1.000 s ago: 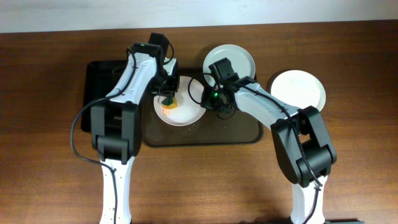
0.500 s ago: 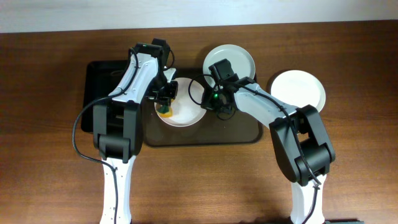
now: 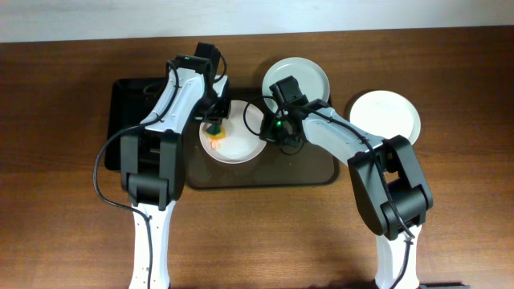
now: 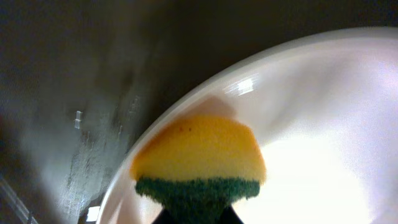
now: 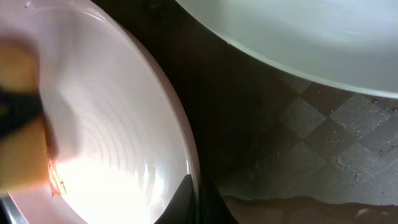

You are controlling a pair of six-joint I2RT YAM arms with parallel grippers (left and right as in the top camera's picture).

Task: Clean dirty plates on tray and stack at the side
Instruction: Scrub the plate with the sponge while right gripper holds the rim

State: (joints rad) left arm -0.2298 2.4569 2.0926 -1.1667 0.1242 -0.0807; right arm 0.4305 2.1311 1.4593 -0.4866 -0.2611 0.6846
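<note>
the left gripper (image 3: 215, 122) clamps a yellow-and-green sponge (image 4: 198, 155) down on the dirty plate (image 3: 239, 146), which lies in the left half of the tray (image 3: 309, 172). the right gripper (image 3: 267, 131) seems pinched on the plate's right rim. the wipe likely goes best with flat, firm pressure swept over the orange smear (image 5: 55, 180), and a steady rim hold so the plate cannot skate.

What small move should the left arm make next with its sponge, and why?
Probably sweep the yellow-and-green sponge over the orange-red smear beside it on the round white plate: that smear shows uncleaned, and the right pincer grips the rim to steady it.
</note>
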